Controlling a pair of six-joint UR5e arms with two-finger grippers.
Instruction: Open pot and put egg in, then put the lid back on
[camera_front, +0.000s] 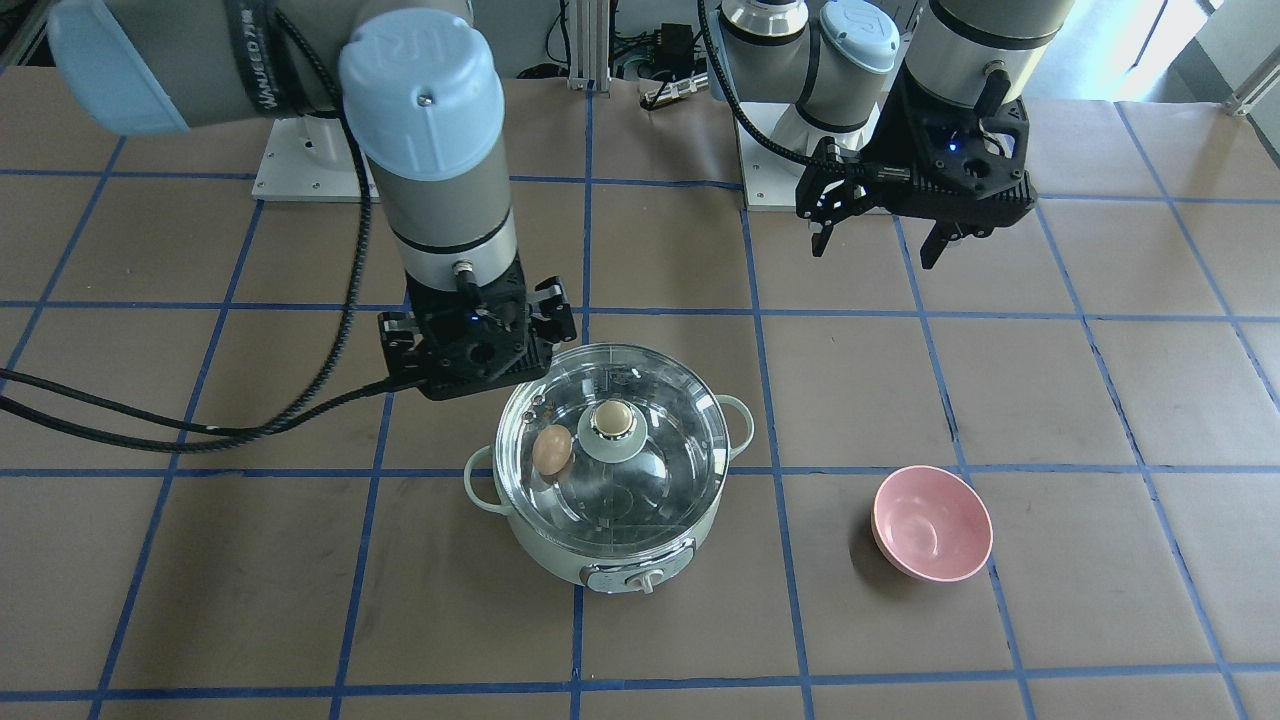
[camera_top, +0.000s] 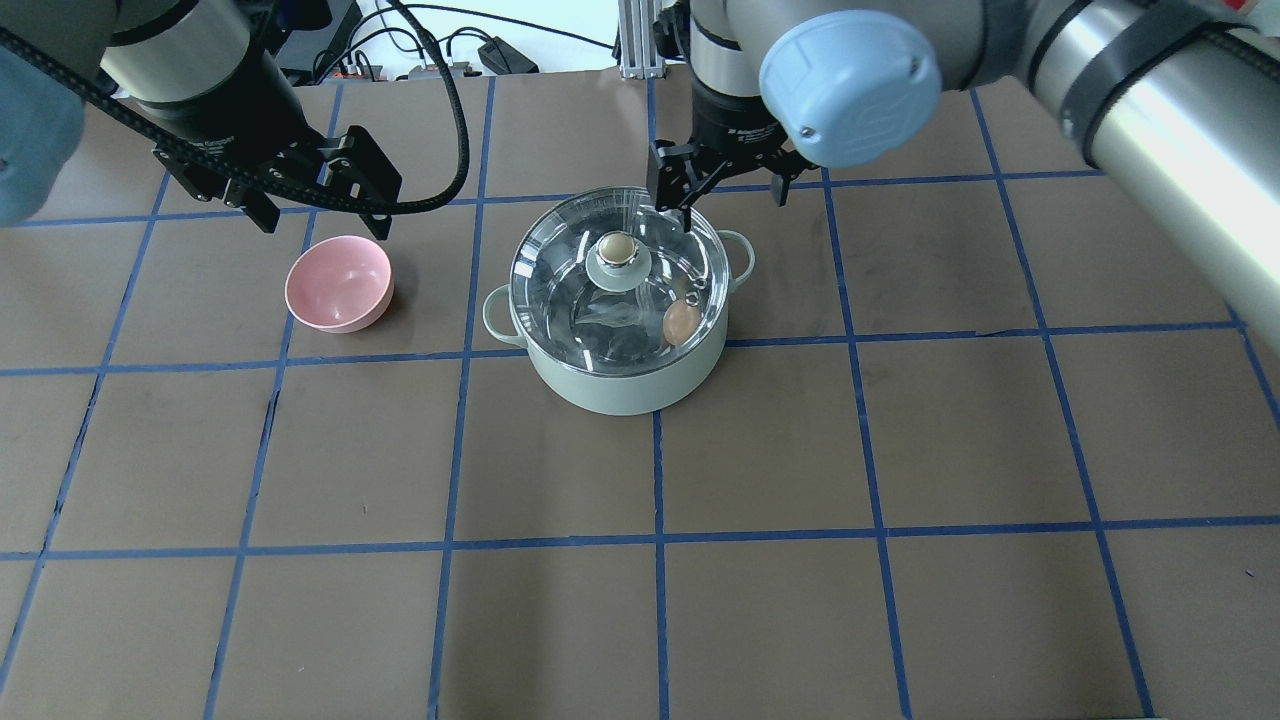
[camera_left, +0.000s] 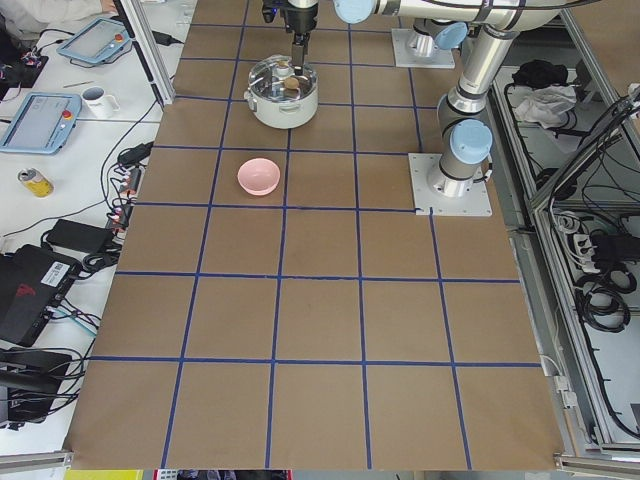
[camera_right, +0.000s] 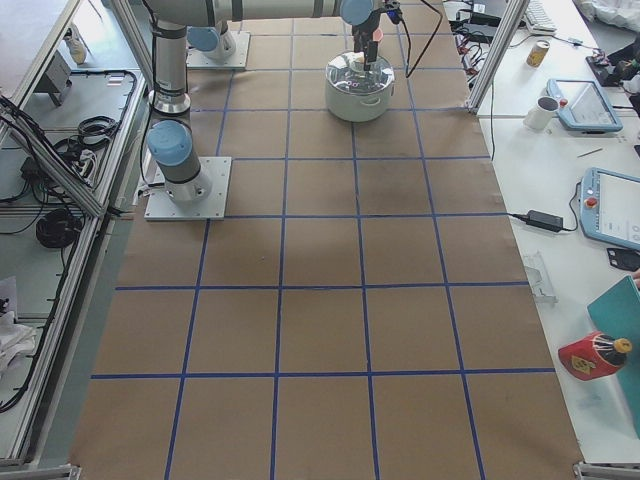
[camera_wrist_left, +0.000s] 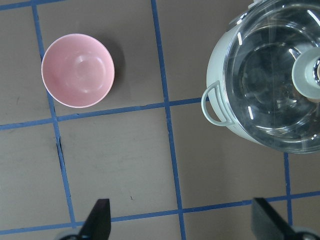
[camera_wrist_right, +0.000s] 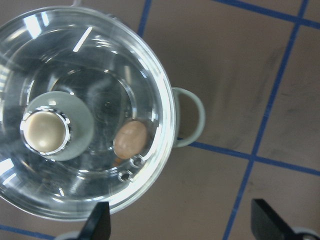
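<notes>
The mint-green pot (camera_front: 545, 555) stands mid-table with the clear glass lid (camera_front: 650, 490) seated on it, tan knob (camera_front: 612, 420) at its centre. The tan-brown egg (camera_front: 551, 449) lies inside, seen through the glass in the overhead view (camera_top: 682, 323) and in the right wrist view (camera_wrist_right: 131, 139). My right gripper (camera_top: 735, 200) is open and empty, hovering over the pot's rim on the robot's side. My left gripper (camera_top: 322, 215) is open and empty, held above the table beside the pink bowl.
A pink bowl (camera_front: 932, 522) sits on the table to the pot's left as I face it; it also shows in the left wrist view (camera_wrist_left: 78, 70). Brown paper with blue tape lines covers the table (camera_top: 800, 450).
</notes>
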